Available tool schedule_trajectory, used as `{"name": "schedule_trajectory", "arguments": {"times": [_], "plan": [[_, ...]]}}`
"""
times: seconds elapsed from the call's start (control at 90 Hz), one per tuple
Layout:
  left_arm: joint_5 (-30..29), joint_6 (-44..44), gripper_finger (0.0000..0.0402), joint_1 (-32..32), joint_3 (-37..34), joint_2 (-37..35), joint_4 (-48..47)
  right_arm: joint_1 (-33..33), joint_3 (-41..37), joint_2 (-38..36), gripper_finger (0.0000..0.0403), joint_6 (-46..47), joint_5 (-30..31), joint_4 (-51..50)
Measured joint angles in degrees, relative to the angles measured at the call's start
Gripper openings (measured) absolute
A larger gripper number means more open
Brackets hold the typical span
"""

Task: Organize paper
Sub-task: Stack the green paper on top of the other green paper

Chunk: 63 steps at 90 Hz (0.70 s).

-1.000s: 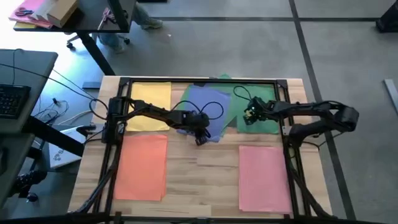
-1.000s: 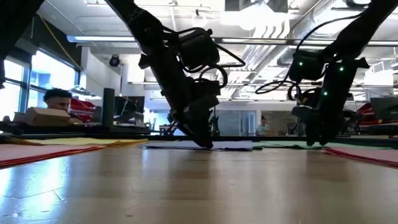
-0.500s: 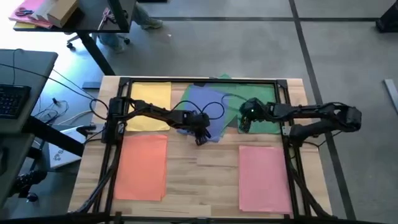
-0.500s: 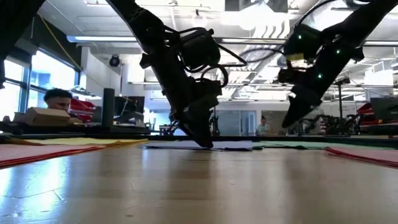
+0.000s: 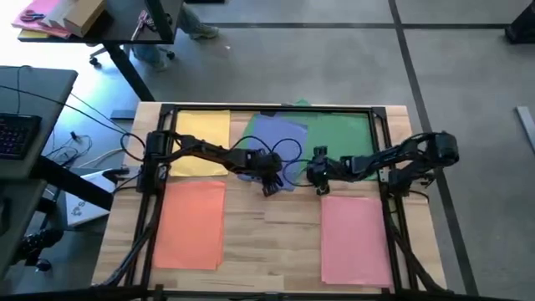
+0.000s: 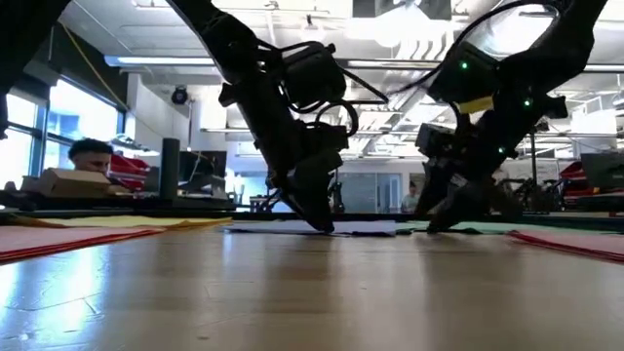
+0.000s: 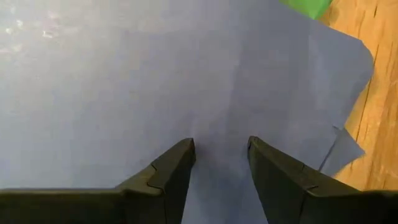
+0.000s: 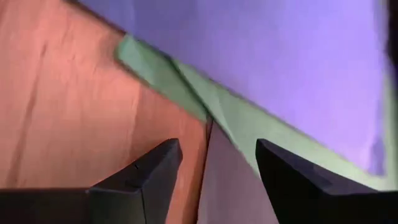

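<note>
The middle of the table at the near side is bare wood, between the orange paper on the left and the pink paper on the right. A gripper could pass there freely. Farther back the way is crowded. The left gripper sits low on the blue paper, with its fingers a little apart. The right gripper is just beside it, at the green paper's near edge. Only a thin gap lies between them. Both dark arms stretch across the far half.
</note>
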Motion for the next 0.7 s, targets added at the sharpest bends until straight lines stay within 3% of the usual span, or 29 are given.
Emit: {"name": "schedule_trajectory", "arguments": {"times": [0.356,0.5,0.7], "plan": [[0.1,-1.3,0.0145,-1.3,0.0,-0.4,-0.6,0.8,6.0,8.7,0.0204,-4.3,2.6,4.4],[-2.5,-3.7,0.0145,-1.3,-0.4,-5.3,-8.3,0.9,8.8,9.1,0.0204,-6.3,2.4,3.4],[-6.9,-0.6,0.0145,0.4,-0.5,-12.3,-8.6,1.0,9.9,9.1,0.0204,-6.2,-0.8,3.7]]}}
